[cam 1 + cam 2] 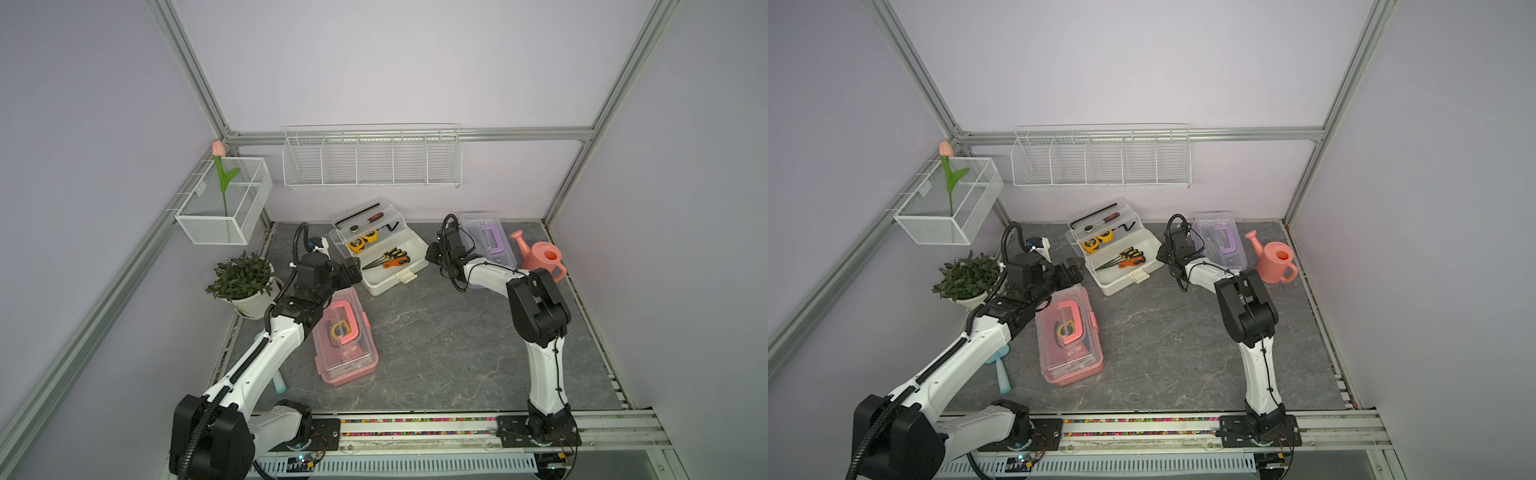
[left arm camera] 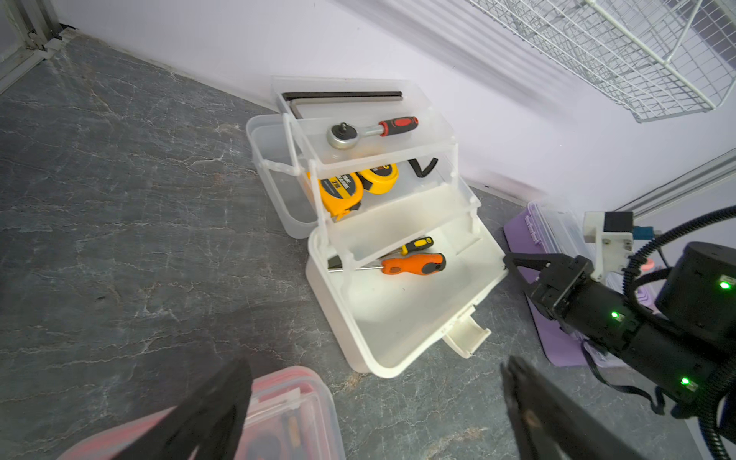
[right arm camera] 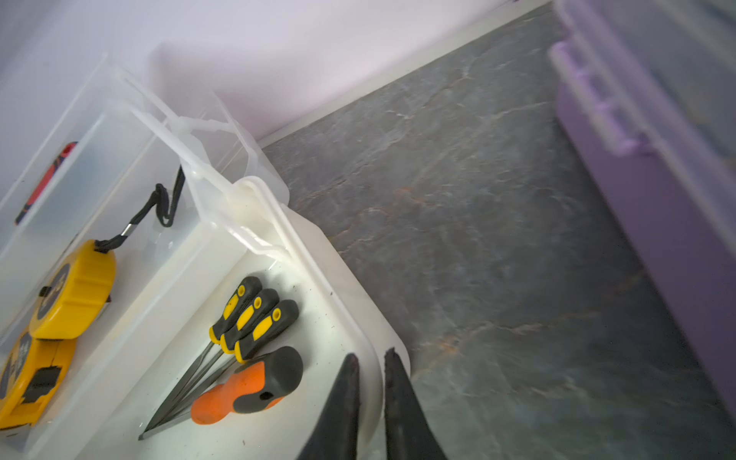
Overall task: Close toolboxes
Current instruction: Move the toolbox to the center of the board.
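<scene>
Pinching white toolbox (image 1: 384, 281) rim, right hand (image 3: 370, 356); box lies diagonal; left hand (image 2: 376, 364) open.

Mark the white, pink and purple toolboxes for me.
white toolbox (image 2: 402, 314): left wrist view, bare floor of its base.
pink toolbox (image 1: 349, 357): a top view, clear lid.
purple toolbox (image 1: 1219, 240): a top view, clear lid.

1. Supporting surface: dark grey, marble-veined tabletop (image 1: 436, 340).
2. Rear centre: white toolbox (image 1: 382, 281), open, with its trays raised.
3. Rear right: purple toolbox (image 1: 505, 245), lid down, with a pink watering can (image 1: 542, 259) just beside it.
4. Left of centre: pink toolbox (image 1: 353, 374), lid down.
5. Left edge: potted plant (image 1: 245, 282) and a light-blue handle (image 1: 1003, 378) lying flat.
</scene>
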Action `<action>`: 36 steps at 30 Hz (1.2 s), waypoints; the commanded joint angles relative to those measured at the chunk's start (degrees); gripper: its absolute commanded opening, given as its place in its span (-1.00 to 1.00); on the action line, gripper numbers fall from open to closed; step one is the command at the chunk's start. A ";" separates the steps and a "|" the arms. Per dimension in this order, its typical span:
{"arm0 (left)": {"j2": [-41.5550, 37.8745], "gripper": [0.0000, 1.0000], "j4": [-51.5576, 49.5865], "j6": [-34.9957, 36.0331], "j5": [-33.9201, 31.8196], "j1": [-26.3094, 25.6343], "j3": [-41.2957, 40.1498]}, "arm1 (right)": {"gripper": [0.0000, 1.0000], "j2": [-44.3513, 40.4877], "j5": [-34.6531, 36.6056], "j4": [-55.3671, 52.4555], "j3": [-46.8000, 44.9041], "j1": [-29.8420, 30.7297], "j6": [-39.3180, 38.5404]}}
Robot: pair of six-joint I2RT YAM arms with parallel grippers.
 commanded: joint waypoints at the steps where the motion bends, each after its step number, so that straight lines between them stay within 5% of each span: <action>1: 0.68 0.99 0.10 -0.44 0.65 0.19 0.10 | -0.66 -3.95 4.60 -5.20 -5.51 -1.16 -5.67; 9: 3.52 0.99 -2.00 -1.33 5.39 0.18 2.40 | -0.56 -12.29 7.76 -12.56 -7.45 -0.67 -16.40; 17: 1.97 0.99 -1.64 -2.15 1.88 0.24 1.37 | -0.09 -16.93 2.10 -20.35 -4.75 7.47 -24.80; 25: -0.54 0.99 -1.33 -4.96 0.12 4.69 -1.63 | 0.07 -12.74 -6.50 -19.99 -0.22 16.78 -25.26; 36: -3.20 0.99 -0.07 -6.40 3.54 8.96 -5.36 | 0.11 1.80 -6.13 -26.79 17.74 22.04 -27.49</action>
